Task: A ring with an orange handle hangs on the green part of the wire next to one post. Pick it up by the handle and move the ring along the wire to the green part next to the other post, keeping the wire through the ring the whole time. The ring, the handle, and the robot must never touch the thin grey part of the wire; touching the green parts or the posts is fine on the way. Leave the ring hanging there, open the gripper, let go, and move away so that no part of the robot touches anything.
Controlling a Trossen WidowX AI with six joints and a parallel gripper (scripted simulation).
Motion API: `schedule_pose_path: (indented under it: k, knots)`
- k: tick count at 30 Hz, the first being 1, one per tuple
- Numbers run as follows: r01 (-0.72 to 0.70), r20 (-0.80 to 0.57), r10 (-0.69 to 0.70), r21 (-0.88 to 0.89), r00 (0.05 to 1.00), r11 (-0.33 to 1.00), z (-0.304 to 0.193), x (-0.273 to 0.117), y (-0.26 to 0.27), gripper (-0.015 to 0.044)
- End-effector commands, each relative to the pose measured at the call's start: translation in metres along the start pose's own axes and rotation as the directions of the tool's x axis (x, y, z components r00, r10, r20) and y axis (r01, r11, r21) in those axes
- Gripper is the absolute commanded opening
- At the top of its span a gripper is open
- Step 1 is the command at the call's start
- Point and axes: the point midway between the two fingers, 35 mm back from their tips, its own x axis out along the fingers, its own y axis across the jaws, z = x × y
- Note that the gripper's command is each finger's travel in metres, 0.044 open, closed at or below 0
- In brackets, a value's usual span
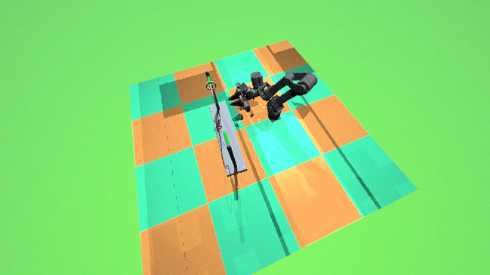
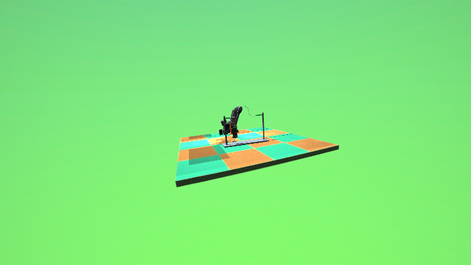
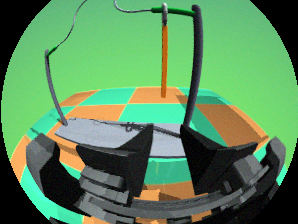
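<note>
In our wrist view, from left to right, we see the far post with a short green wire section at its top, then the thin grey wire curving up out of view. Our gripper stands with its fingers apart, nothing between them. Beyond them the orange handle hangs upright from the ring on the green section beside the near post.
</note>
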Motion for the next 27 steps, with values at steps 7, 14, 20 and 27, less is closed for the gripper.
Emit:
schedule_pose_path:
  k: [7, 14, 20, 27]
  knots:
    - [0.009, 0.068, -0.008, -0.011, 0.998, 1.000, 0.036, 0.026, 0.002, 0.0160]
    - [0.009, 0.068, -0.008, -0.011, 0.998, 1.000, 0.036, 0.029, 0.002, 0.0160]
    - [0.009, 0.068, -0.008, -0.011, 0.998, 1.000, 0.038, 0.037, 0.000, 0.0160]
    - [0.009, 0.068, -0.008, -0.011, 0.998, 1.000, 0.040, 0.047, -0.001, 0.0160]
